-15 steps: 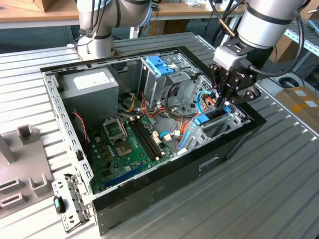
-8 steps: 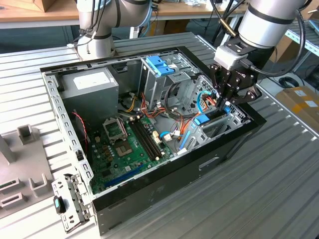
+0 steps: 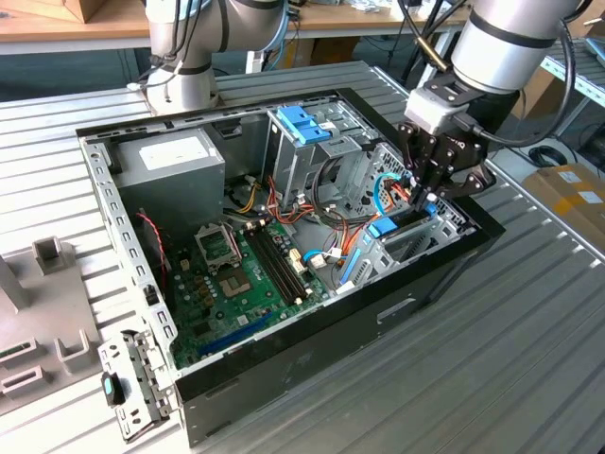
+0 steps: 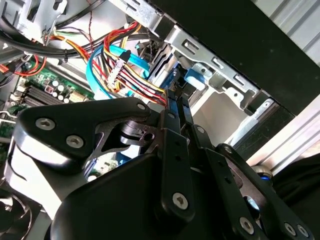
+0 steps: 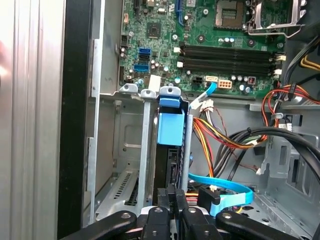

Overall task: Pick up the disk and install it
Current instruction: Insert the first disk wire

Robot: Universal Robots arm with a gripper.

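The disk (image 5: pixel 167 157) stands on edge in a slot of the metal drive bay (image 5: pixel 125 135) at the corner of the open computer case (image 3: pixel 312 350). One blue rail (image 5: pixel 169 122) caps its far end, and it also shows as a blue strip (image 3: pixel 384 227) in the exterior view. My gripper (image 5: pixel 172 191) hangs over the bay with its two black fingers pressed together, tips at the disk's near end. I cannot tell whether they touch it. In the second wrist view the shut gripper (image 4: pixel 175 100) points toward the blue rail (image 4: pixel 192 77).
A bundle of coloured cables (image 5: pixel 225 135) and a flat blue cable (image 5: pixel 227 186) lie right beside the bay. Further in are the motherboard (image 3: pixel 236 284), the grey power-supply box (image 3: pixel 175 161) and a drive cage with blue handle (image 3: pixel 304 128). A metal latch is swung open at the edge of the case.
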